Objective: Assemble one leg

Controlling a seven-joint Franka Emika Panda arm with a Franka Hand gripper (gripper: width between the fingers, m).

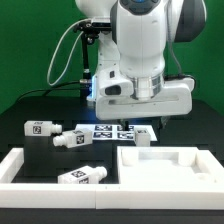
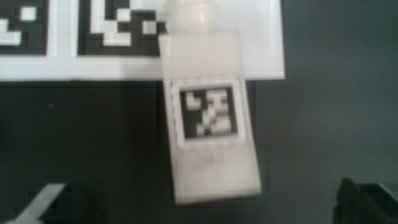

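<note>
Gripper wide open, holding nothing. Dark fingertips stand either side of one leg, clear of it. The leg lies flat on the dark table, tag up, one end reaching over the marker board edge. In the exterior view the fingers show below the white wrist housing, and the same leg, at the board's end on the exterior view's right, is partly covered. Wrist view blurred; fingertips cut off by the frame.

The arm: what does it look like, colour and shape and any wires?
The arm is bulky and rounded, in white shells with dark joints. It ends in a wide white block. A black cable loops beside it. The jaws are dark, blunt tips.
</note>
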